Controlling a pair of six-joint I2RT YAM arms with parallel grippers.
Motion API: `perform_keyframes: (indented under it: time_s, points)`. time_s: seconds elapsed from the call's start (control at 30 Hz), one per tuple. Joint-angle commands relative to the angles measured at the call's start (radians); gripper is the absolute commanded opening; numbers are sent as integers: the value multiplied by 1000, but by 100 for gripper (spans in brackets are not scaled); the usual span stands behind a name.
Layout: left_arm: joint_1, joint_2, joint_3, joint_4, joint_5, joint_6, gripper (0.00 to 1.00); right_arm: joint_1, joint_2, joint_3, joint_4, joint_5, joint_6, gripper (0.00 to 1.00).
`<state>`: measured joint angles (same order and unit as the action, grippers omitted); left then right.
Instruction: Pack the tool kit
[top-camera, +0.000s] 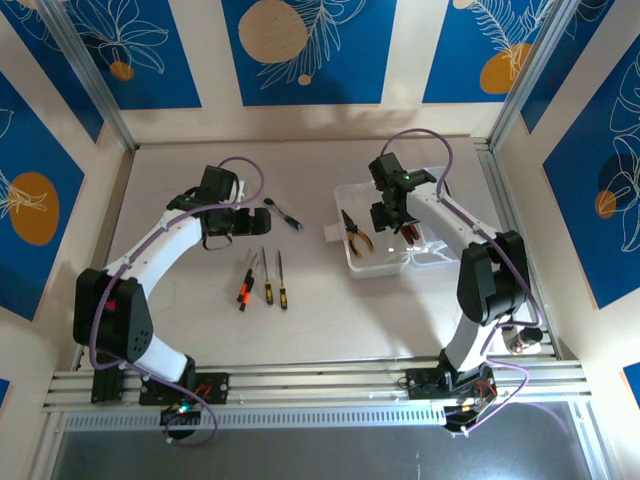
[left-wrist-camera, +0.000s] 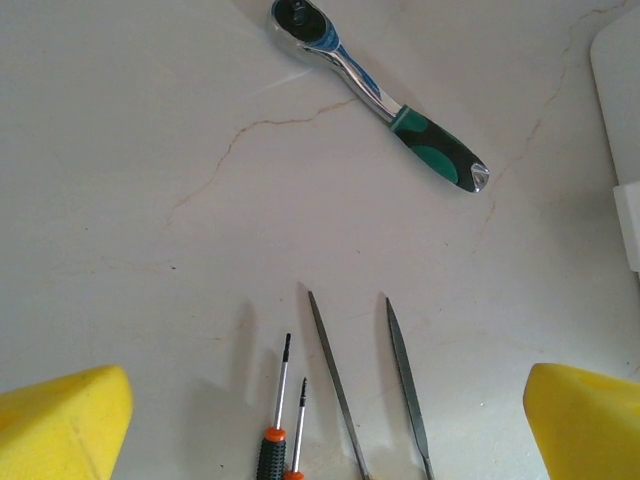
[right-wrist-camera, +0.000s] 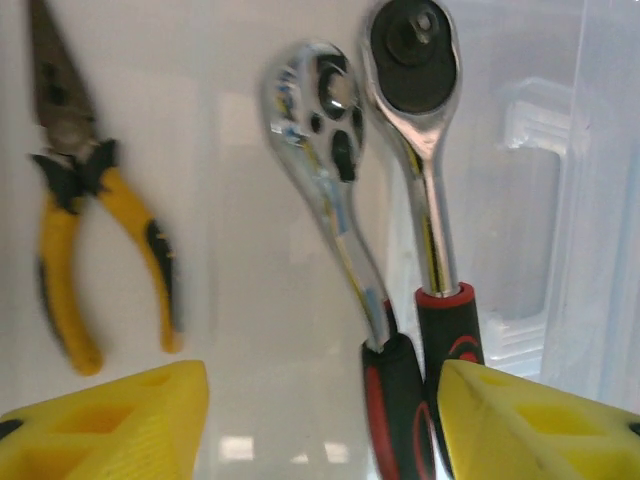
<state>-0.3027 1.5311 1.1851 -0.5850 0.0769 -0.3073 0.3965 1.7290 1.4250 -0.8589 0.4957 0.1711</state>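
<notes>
Lying with its long axis across the frame at centre right of the top view, the clear case (top-camera: 385, 270) holds the pliers (top-camera: 355, 233), nose toward the top and yellow handles trailing down-right. In the right wrist view a ratchet wrench (right-wrist-camera: 425, 170) and what looks like a second beside it rest lengthwise on the case floor, heads up, red-and-black handles down. The right gripper (right-wrist-camera: 320, 385) hangs over them, jaws spread and released, its right pad (right-wrist-camera: 540, 425) clear of the handles. The left gripper (left-wrist-camera: 328, 400), spread wide and holding nothing, hovers at centre left above the screwdrivers (top-camera: 245, 285) and slim blades (left-wrist-camera: 408, 385), all pointing up-frame, with a green-handled ratchet (left-wrist-camera: 380, 95) lying diagonally beyond. A pale, hairline-veined table (top-camera: 400, 320) sits between blue leaf-print walls (top-camera: 300, 50).
</notes>
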Motion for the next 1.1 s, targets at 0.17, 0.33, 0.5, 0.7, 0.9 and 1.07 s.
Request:
perform_keyframes:
  time_s: [0.17, 0.33, 0.5, 0.7, 0.9, 1.07]
  points:
    - [3, 58, 22, -47, -80, 24, 100, 66, -113, 39, -2, -143, -39, 95]
    - [-8, 49, -35, -71, -118, 32, 88, 74, -148, 6, 30, -214, -25, 97]
    - [-23, 41, -115, -69, -126, 23, 69, 76, -159, -19, 41, -232, -14, 97]
    - [-30, 48, -205, -30, -96, 2, 55, 76, -159, -31, 45, -240, -13, 97]
    - [-44, 78, -221, 2, -65, -12, 48, 76, -148, -27, 48, -250, -16, 96]
    - [-53, 123, -210, 20, -44, -12, 43, 76, -137, -21, 49, -255, -19, 96]
